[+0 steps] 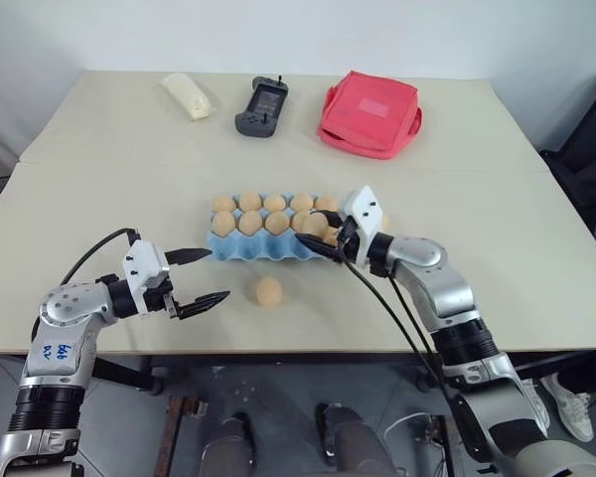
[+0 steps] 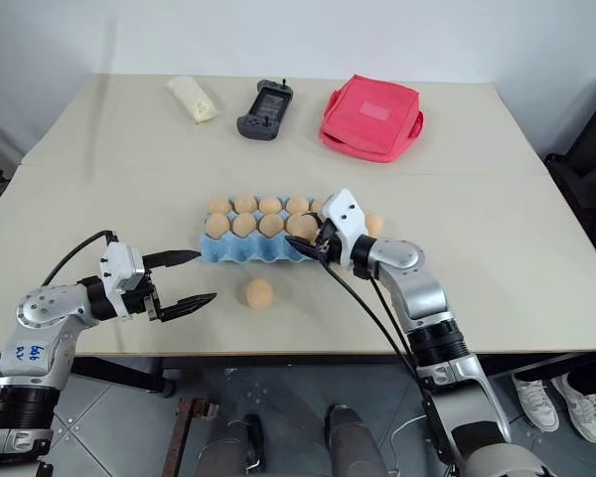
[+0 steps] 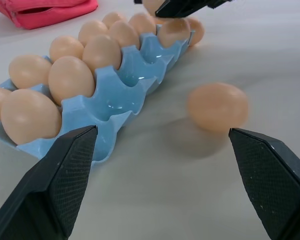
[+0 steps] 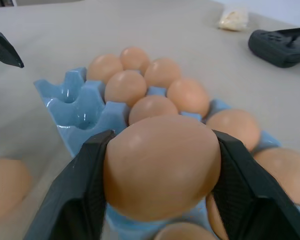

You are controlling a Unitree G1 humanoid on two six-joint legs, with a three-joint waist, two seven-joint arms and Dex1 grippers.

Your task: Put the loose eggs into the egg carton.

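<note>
We see the right hand (image 1: 330, 241) clamped on one egg (image 4: 161, 167), its two black fingers (image 4: 80, 200) pressed against the egg's sides, held just above the near row at the right end of the egg carton (image 1: 240, 248). The left hand (image 1: 197, 277) hovers with fingers spread wide and nothing between them, the carton's left end just beyond its upper fingertip. One loose egg (image 1: 268, 291) lies on the worktop (image 1: 99, 179), just ahead of that left hand and in front of the carton. Another egg (image 3: 196, 30) appears to rest on the worktop against the carton's far right end, behind the right hand. We judge the task well advanced: most cups are filled, while several near-row cups toward the left hand stand empty, leaving the held egg and the loose ones to seat.
</note>
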